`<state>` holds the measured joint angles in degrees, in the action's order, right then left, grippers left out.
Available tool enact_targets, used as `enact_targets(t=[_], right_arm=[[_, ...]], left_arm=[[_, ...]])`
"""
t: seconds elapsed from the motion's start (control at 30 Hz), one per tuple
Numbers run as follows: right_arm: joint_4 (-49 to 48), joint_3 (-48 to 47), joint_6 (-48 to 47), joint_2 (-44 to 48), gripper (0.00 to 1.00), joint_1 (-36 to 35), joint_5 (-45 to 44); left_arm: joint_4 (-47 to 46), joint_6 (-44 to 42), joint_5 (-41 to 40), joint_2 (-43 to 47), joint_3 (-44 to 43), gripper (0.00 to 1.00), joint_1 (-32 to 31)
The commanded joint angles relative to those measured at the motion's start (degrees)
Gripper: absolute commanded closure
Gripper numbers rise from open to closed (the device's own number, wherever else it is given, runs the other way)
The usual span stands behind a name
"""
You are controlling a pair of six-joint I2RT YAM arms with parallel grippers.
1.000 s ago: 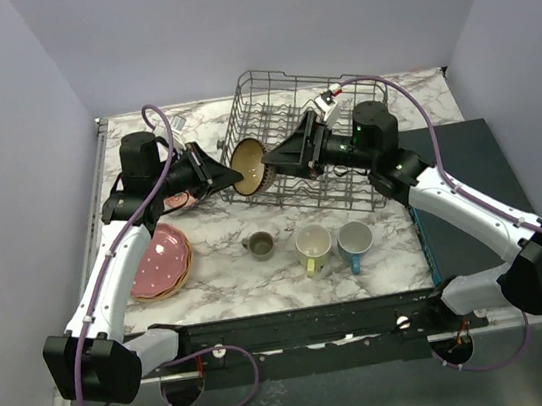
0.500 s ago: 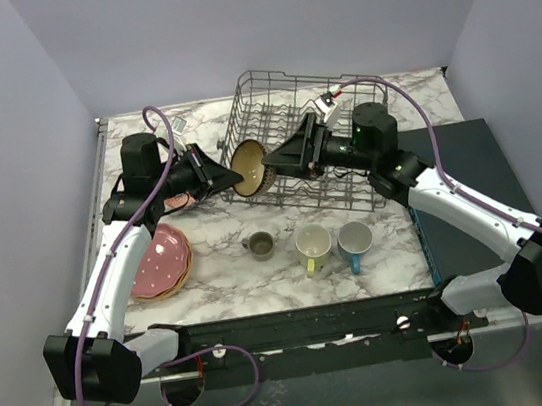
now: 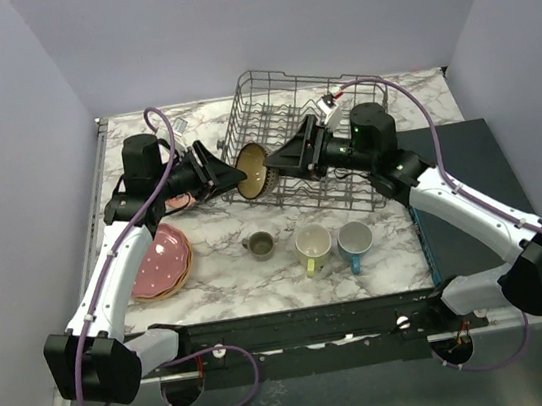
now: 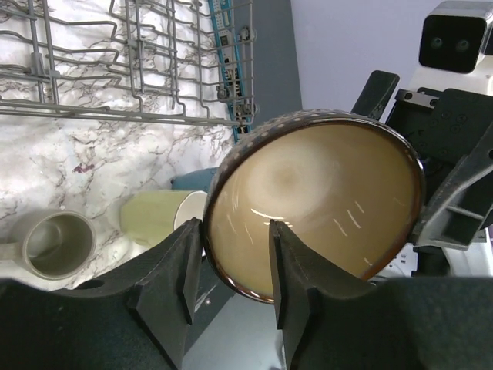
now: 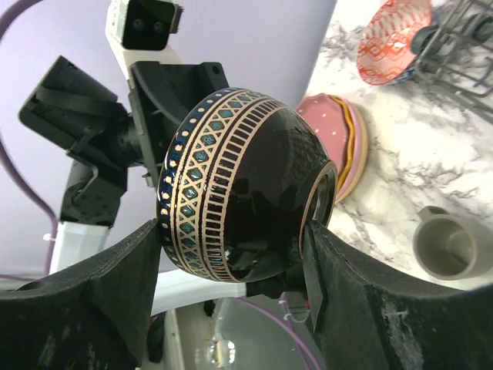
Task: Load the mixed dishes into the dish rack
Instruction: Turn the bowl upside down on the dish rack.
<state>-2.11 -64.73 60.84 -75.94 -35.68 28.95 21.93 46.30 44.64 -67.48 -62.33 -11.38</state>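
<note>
The dark brown bowl (image 3: 254,168), tan inside with a patterned band outside, hangs on its side in the air between my two grippers, at the dish rack's (image 3: 283,70) near left corner. My right gripper (image 3: 271,162) is shut on it, one finger at the rim band and one at the foot (image 5: 233,231). My left gripper (image 3: 237,175) is open, its fingers straddling the bowl's rim (image 4: 235,227) with gaps on both sides. The bowl's inside (image 4: 323,193) faces the left wrist camera and its outside (image 5: 239,200) faces the right one.
On the table lie a stack of plates, pink on top (image 3: 158,262), a grey-beige mug (image 3: 259,245), a pale yellow mug (image 3: 312,245) and a blue mug (image 3: 355,240). A red patterned bowl (image 5: 393,38) sits behind the left arm. A dark flat box (image 3: 478,164) lies to the right.
My left gripper's jaws have opened off the bowl's rim. The bowl has turned slightly while staying in the right gripper's hold.
</note>
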Motion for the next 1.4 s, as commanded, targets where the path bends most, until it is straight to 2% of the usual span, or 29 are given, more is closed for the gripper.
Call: enact_targets(t=[0.0, 0.2, 0.5, 0.87, 1.37], right_arm=[[1.6, -4.2, -2.9, 2.5, 0.54, -0.4, -3.6], [6.9, -6.9, -6.0, 2.4, 0.54, 0.3, -6.1], [15.5, -11.3, -13.1, 0.8, 0.55, 3.5, -9.4], [29.3, -20.3, -27.1, -2.2, 0.55, 5.3, -21.0], [39.3, -32.4, -40.1, -9.9, 0.56, 7.6, -32.4]], left_arm=[[-1.6, -0.6, 1.3, 1.3, 0.7, 0.52, 0.0], [1.6, -3.5, -0.8, 1.6, -0.2, 0.43, 0.3], [9.1, -10.3, -6.7, 1.8, -2.3, 0.38, 1.1], [14.3, -16.2, -13.5, 3.1, 0.2, 0.38, 1.1], [14.5, -19.7, -15.2, 5.1, 7.7, 0.38, 1.1]])
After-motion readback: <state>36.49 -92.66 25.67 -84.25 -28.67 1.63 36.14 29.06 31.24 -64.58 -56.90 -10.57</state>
